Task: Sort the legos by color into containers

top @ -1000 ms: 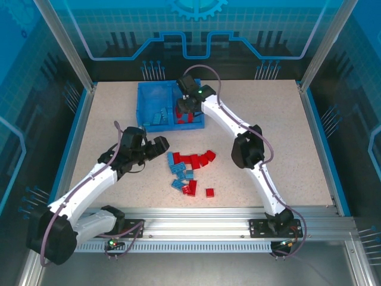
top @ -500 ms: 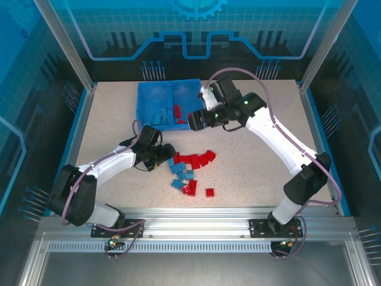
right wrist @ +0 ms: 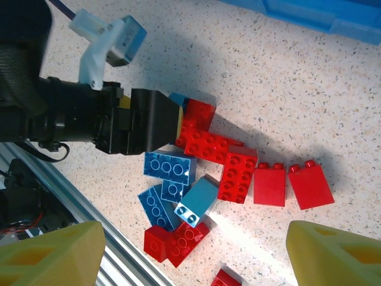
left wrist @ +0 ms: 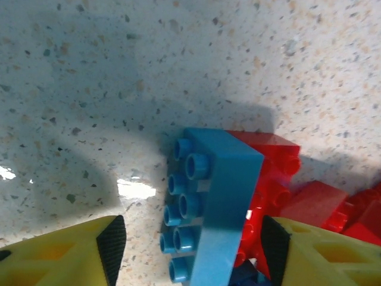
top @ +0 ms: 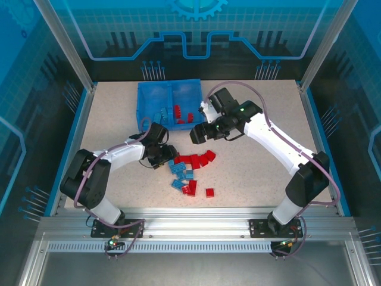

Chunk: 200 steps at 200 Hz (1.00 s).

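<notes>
- Left arm [top: 116, 159]: lies low over the table [top: 107, 119], running from the 7 o'clock corner toward the centre.
- Left gripper [top: 168, 156]: at the 9 o'clock edge of the pile [top: 190, 168]. It is closing, with the jaws around a blue brick.
- Left wrist view: a blue brick [left wrist: 220, 202] stands on its side between the yellow fingers [left wrist: 65, 253], studs facing 9 o'clock. No contact with either finger is visible. Red bricks [left wrist: 271, 173] touch the blue brick on its 3 o'clock side.
- Bin [top: 143, 104]: at 11 o'clock from the pile, well apart from it and near the far table edge. A divider [top: 172, 95] splits it into two compartments.
- Left compartment: holds blue legos [top: 159, 116].
- Right compartment: holds red legos [top: 182, 112].
- Pile: loose legos at table centre. The blue ones [top: 178, 171] sit mostly toward 8 o'clock and the red ones [top: 199, 158] toward 1 o'clock. Most of the bricks touch a neighbour.
- Single red brick [top: 209, 192]: lies just beside the pile at 5 o'clock.
- Right gripper [top: 199, 133]: above the table at 12 o'clock from the pile and 5 o'clock from the bin. It is released, with the jaws wide apart and nothing between them.
- Right arm [top: 280, 143]: rises from its base at 5 o'clock, bends at the elbow [top: 306, 179] and reaches toward 10 o'clock.
</notes>
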Available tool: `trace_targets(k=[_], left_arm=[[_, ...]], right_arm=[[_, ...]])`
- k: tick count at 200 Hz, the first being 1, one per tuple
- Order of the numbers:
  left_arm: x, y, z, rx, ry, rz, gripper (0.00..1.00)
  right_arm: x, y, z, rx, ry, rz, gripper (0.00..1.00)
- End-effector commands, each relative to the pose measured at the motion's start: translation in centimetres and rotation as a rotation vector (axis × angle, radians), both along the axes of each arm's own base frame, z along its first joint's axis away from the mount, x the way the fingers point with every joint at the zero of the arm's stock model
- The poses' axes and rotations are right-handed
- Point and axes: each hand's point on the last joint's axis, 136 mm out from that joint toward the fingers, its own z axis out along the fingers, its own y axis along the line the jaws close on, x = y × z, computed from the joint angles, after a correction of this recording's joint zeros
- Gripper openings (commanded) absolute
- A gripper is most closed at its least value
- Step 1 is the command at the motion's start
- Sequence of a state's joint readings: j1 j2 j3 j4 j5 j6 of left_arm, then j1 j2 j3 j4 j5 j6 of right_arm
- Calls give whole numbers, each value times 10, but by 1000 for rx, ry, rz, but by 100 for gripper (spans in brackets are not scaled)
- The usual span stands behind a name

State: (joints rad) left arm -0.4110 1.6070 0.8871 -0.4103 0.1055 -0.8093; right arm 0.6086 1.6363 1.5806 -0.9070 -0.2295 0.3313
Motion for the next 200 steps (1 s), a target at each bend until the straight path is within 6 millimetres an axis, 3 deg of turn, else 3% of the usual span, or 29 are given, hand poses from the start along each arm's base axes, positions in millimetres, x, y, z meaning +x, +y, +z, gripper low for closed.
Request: trace_targets(k=[1, 57, 100, 121, 154, 200], left_arm=[[-9, 3, -3, 37, 37, -42, 60], [-32, 32, -12, 179, 109, -54, 45], [-32, 38, -4, 203, 103, -39, 26], [-21, 35, 19, 180, 51, -27, 20], [9, 33, 80, 146, -112, 0, 16], [75, 63, 139, 133, -290, 87, 14]], right_arm=[[-4, 6, 5, 11, 3, 34, 81], [-8, 7, 4, 22, 19, 35, 80], [-15, 12, 0, 44, 44, 70, 80], [-21, 18, 5, 75, 51, 104, 79], [-26, 28, 15, 129, 40, 141, 79], [-19, 29, 23, 131, 1, 119, 79]])
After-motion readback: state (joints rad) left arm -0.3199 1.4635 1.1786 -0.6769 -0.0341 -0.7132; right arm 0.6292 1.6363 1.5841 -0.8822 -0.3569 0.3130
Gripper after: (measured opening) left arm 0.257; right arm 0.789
